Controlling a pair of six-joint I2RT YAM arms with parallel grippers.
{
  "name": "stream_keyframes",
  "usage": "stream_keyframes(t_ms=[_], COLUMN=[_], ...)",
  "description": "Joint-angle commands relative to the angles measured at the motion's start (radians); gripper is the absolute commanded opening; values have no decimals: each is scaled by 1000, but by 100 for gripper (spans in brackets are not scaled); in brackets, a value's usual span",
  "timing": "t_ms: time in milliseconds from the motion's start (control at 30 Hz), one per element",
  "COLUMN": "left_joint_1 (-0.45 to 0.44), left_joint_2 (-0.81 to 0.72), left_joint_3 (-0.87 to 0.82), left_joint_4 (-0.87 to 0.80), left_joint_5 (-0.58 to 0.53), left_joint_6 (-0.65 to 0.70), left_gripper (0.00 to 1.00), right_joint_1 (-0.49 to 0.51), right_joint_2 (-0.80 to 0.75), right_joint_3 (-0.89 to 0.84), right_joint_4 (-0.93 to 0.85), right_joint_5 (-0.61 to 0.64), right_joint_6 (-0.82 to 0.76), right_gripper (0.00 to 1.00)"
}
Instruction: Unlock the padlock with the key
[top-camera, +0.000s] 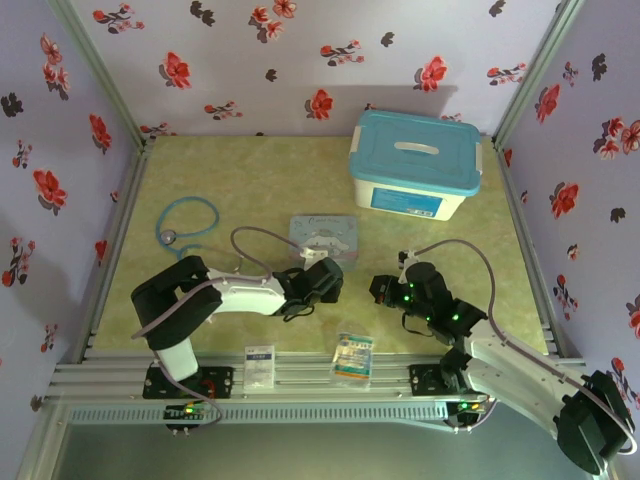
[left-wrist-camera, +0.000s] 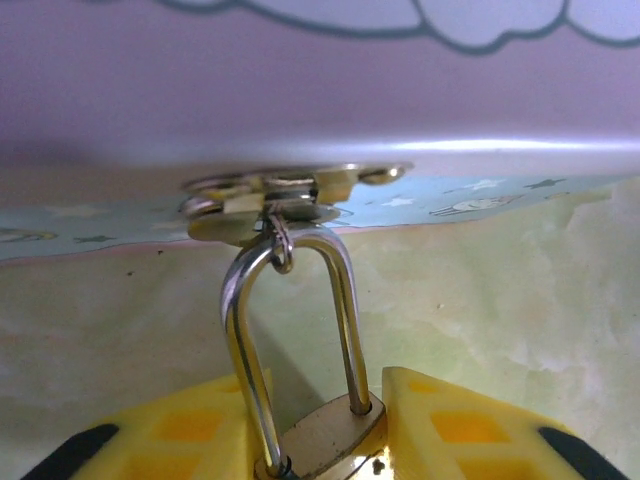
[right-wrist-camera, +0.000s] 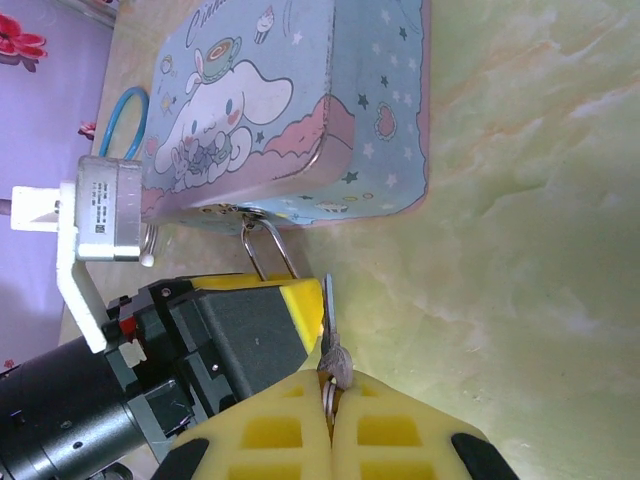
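Padlock (left-wrist-camera: 330, 440) hangs from tin hasp (left-wrist-camera: 290, 198), left jaws clamping it steady; right jaws pinch key (right-wrist-camera: 327, 318), blade out for insertion.

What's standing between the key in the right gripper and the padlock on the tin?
One yellow finger of the left gripper, which grips the padlock, appears to lie between the key tip and the lock body. The keyhole can't be seen.

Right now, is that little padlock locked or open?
Looks locked: on the padlock both loop ends sit in the brass body; it hangs from the clasp of the tin.
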Motion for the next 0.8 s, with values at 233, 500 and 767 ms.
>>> stream_keyframes(t_ms=[233, 500, 767], left_joint_1=[13, 13, 24], left_joint_2=[-44, -25, -37], left_joint_3=[-68, -109, -170], left_joint_4=[139, 253, 428], left_joint_5=[29, 46, 46], left_joint_6=[-29, -109, -263], left_gripper=[18, 12, 3], right_joint_1=[-3, 2, 2], right_joint_2=[42, 241, 273], right_joint_3=[-35, -78, -153], right_joint_4=[98, 319, 538], right_joint_5=[-6, -87, -180], right_joint_6=[63, 129, 212], right_gripper=[0, 0, 0])
